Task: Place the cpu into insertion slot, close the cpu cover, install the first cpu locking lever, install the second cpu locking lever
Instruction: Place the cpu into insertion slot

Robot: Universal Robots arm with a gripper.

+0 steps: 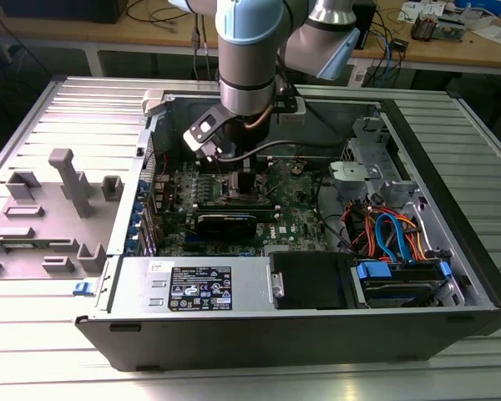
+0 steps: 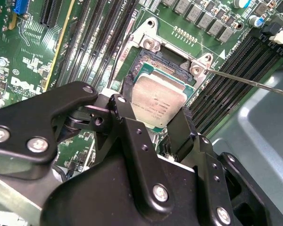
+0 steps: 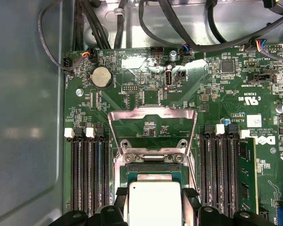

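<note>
Black 2-finger gripper (image 2: 153,117) jaws narrow, clamping the small square silvery-grey cpu (image 2: 159,96) just over the dark silver-framed insertion slot (image 2: 160,63). Grey metal window-frame cpu cover (image 3: 153,114) stands open behind slot. Risk: a tilted or offset release could bend the pins.

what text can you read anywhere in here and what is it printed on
Little can be quoted reliably.
Black label on the silver box: print too small to read.
Top of the cpu: faint lines of print, too blurred to read.
White lettering on the motherboard: "DELL"; finer print too small to read.
</note>
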